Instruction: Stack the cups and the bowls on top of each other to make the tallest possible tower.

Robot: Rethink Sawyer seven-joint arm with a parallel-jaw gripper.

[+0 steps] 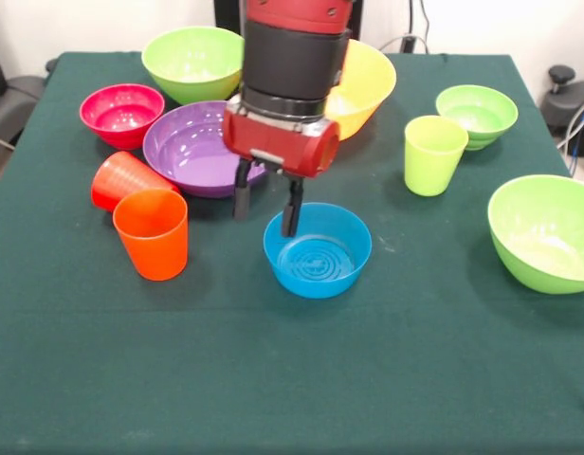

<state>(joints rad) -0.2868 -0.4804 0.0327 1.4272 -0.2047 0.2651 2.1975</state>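
In the front view you are seeing the gripper (266,214) hanging with its fingers (243,201) spread, gripping nothing, over the far-left rim of the blue bowl (318,250). The orange cup (152,232) is standing upright left of it, the red cup (123,178) lying tipped beside the purple bowl (190,148).

The gripper (266,210) hangs open over the blue bowl's (318,250) far rim, one finger (291,209) seemingly just inside it

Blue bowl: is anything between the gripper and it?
Nothing visible. The open gripper hangs right at the blue bowl's far rim; the purple bowl lies behind, the orange cup off to the side.
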